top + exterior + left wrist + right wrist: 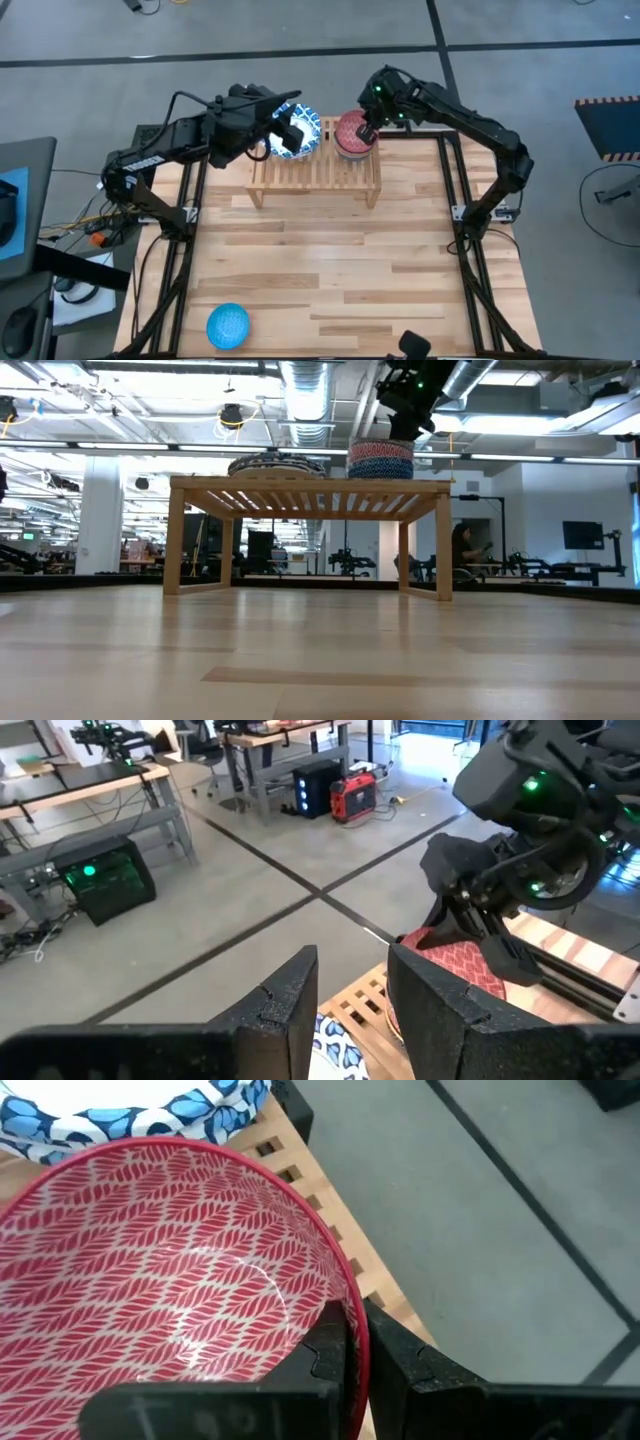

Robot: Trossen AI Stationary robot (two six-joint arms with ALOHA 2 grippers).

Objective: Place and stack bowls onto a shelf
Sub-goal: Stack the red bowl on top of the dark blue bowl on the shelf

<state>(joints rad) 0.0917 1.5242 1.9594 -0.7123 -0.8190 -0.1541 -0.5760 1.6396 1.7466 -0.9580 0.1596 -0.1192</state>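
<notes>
The light-wood shelf (315,170) stands at the table's far middle. On its left part rests a stack of white bowls with blue-patterned rims (297,140). My left gripper (350,1010) hovers part open well above them, and a blue rim (335,1045) shows low in its gap. On the shelf's right part a red-patterned bowl (350,135) sits on a bluish bowl (380,468). My right gripper (358,1335) is shut on the red bowl. A bright blue bowl (228,325) lies on the table's near left. My right gripper pinches the red bowl's rim (345,1315) on its right side, one finger inside the bowl and one outside. The fingers slant down from above and from the table's right. The bowl stays upright, its bottom in the bowl beneath it on the shelf.
Dark frame rails (455,190) run along the table's left and right sides. The wide plank tabletop (330,270) stretches in front of the shelf. The two grippers are close together over the shelf's far edge.
</notes>
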